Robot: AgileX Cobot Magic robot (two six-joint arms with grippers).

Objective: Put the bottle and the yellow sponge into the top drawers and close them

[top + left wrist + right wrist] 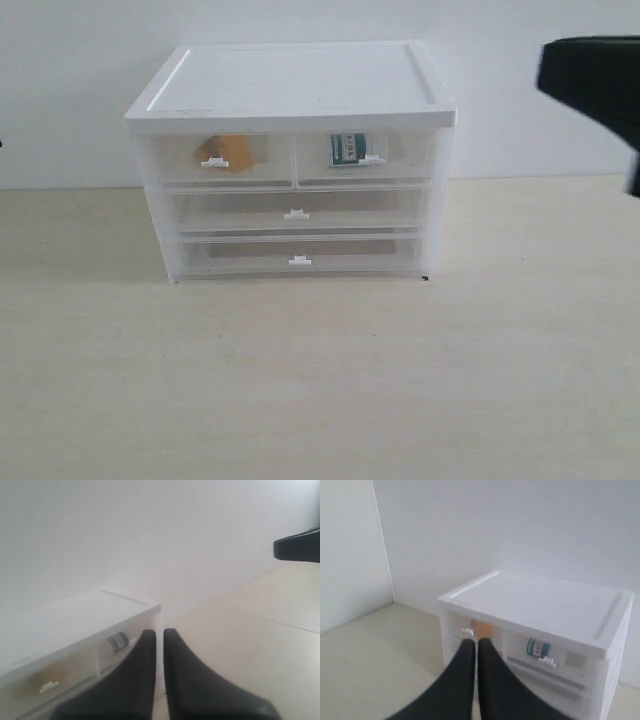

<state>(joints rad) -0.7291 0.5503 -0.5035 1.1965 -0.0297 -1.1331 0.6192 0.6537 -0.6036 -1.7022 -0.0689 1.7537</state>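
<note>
The white-topped cabinet point(290, 85) stands at the back of the table with both top drawers pushed in. Through the translucent left top drawer point(172, 160) I see the yellow sponge point(228, 152) point(484, 629). The bottle point(347, 150) point(118, 641) point(537, 648), with its teal label, lies in the right top drawer point(405, 155). My left gripper point(159, 632) is shut and empty, hovering apart from the cabinet's right corner. My right gripper point(475, 641) is also shut on nothing, raised in front of the cabinet. Only a black part of the right arm point(590, 75) shows in the exterior view.
Two full-width drawers point(297, 213) point(299, 260) sit shut below the top pair. A white wall rises behind the cabinet. The pale wooden tabletop point(320, 380) stretches in front and to both sides. The right arm point(299, 547) shows at the edge of the left wrist view.
</note>
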